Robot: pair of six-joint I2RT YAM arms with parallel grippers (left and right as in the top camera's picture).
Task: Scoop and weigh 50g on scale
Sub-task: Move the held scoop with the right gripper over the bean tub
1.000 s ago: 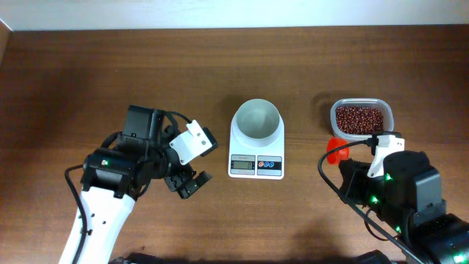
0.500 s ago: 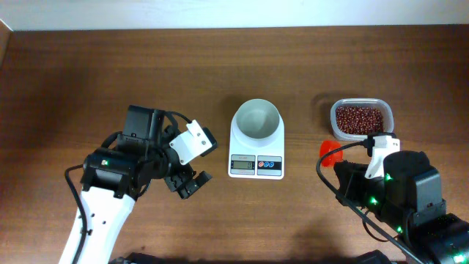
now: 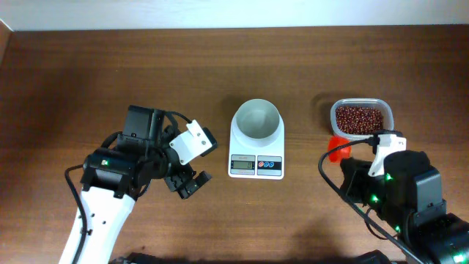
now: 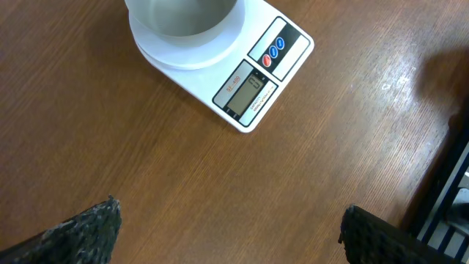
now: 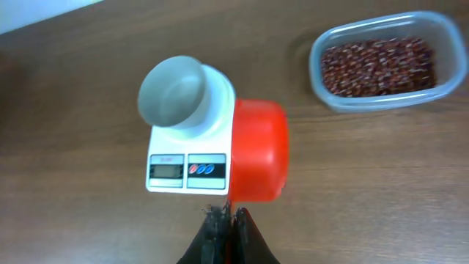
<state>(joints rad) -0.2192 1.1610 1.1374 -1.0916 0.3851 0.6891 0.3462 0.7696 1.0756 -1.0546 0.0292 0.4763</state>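
Note:
The white scale (image 3: 256,165) stands mid-table with a round white bowl (image 3: 256,119) on top, and the bowl looks empty. My right gripper (image 3: 350,163) is to its right, shut on the handle of a red scoop (image 3: 338,147). In the right wrist view the scoop (image 5: 256,150) hangs beyond the right gripper (image 5: 227,216), overlapping the scale (image 5: 187,165). What the scoop holds does not show. My left gripper (image 3: 189,183) is open over bare wood left of the scale. In the left wrist view the scale (image 4: 253,70) lies ahead of the left gripper (image 4: 231,235).
A clear plastic tub of red beans (image 3: 360,119) sits just behind the scoop at the right, also seen as the tub (image 5: 381,62) in the right wrist view. A pale wall strip (image 3: 234,13) borders the table's far edge.
The red scoop drifted slightly left, then came back right and a little nearer the tub. The left arm has not moved.

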